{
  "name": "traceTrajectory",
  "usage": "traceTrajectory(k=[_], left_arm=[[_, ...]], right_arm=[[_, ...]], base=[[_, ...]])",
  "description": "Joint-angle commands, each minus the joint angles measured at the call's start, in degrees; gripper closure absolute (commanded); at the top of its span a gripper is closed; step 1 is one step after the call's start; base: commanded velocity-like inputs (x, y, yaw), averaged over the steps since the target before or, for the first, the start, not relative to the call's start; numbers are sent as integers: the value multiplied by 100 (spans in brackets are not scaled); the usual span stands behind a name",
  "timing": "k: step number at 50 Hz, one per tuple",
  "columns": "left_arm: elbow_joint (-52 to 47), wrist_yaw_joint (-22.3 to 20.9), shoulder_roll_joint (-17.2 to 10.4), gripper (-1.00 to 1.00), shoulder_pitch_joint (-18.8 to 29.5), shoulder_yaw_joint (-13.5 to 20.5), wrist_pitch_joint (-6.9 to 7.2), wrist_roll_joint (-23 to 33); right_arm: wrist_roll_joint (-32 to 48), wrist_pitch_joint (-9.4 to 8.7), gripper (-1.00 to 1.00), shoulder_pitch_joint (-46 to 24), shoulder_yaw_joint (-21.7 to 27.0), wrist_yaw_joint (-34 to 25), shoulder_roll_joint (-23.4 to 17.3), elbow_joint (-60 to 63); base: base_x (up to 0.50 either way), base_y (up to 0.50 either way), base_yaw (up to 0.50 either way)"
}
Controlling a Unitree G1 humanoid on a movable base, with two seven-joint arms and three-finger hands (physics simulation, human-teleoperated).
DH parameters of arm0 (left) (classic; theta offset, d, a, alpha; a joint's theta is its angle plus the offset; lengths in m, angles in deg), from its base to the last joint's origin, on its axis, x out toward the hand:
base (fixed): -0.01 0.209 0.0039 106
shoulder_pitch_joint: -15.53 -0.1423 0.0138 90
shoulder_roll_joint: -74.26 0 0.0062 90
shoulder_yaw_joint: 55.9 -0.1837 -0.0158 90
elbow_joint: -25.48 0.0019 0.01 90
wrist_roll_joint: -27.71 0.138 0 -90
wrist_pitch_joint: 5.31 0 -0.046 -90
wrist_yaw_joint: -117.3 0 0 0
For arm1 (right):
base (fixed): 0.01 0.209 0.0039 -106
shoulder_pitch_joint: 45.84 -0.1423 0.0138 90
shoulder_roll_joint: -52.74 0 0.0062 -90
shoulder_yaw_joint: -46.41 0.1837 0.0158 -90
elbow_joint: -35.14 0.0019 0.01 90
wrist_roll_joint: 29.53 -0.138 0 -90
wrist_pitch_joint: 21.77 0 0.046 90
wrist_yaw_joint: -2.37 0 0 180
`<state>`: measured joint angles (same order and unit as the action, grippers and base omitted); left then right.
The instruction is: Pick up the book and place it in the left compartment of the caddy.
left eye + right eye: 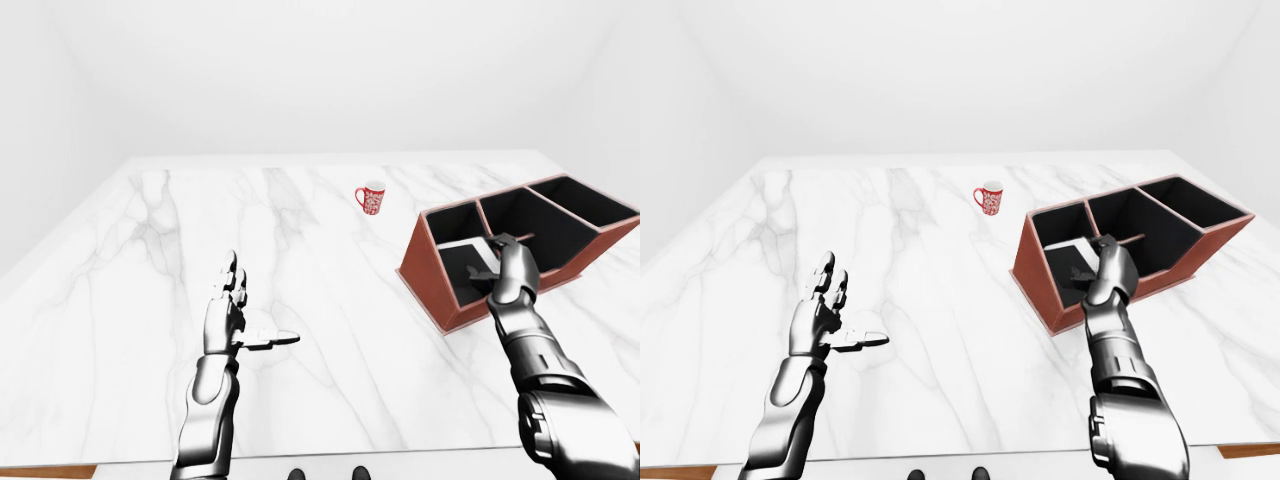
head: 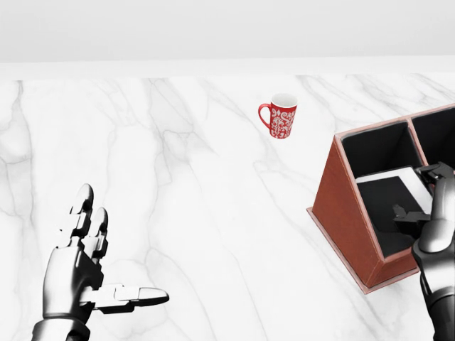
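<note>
The book, black-covered with a white page edge, lies inside the left compartment of the reddish-brown caddy, which has black-lined compartments side by side. My right hand hovers over the book's right side at the right edge of the head view. Its fingers are spread and do not close round the book. My left hand floats open, palm inward, above the marble at the lower left, far from the caddy.
A red mug with a white pattern stands on the white marble table, up and left of the caddy. The caddy's other compartments hold nothing. The table's near edge runs along the bottom of the eye views.
</note>
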<state>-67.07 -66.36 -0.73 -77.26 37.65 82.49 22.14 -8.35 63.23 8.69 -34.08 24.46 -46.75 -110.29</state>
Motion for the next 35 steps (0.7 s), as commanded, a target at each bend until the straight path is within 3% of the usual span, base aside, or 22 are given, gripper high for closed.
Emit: traceTrajectory(k=[1,2,3,15,22,31,33,35], left_arm=[[-2,-4,-1,-100,-5,2,2,0],[3,-6,-1,-100,-6,3,-4,-1],[4,-6,-1,-100,-5,3,-3,-1],[-115,-1,2,-100,-31,-1,81,0],[-162,0,5,-100,-42,-4,115,3],[-216,-3,8,-100,-57,-7,148,2],[-220,-20,4,-100,-53,-2,173,-18],[-211,-48,-4,-100,-33,-3,231,-37]], right_arm=[[215,0,-42,-83,-6,-5,-10,285],[226,0,-65,-75,-8,-23,-8,310],[237,0,-100,-77,-7,-32,-5,301],[319,0,-100,19,11,-173,46,540],[427,0,-100,385,20,-418,171,1345],[972,0,-100,1144,-29,-1628,503,3894],[992,0,-100,1503,81,-2094,754,5427],[933,0,-100,1657,234,-2214,963,6135]], base=[[0,0,0],[0,0,0],[0,0,0],[0,0,0],[0,0,0],[0,0,0],[0,0,0],[0,0,0]])
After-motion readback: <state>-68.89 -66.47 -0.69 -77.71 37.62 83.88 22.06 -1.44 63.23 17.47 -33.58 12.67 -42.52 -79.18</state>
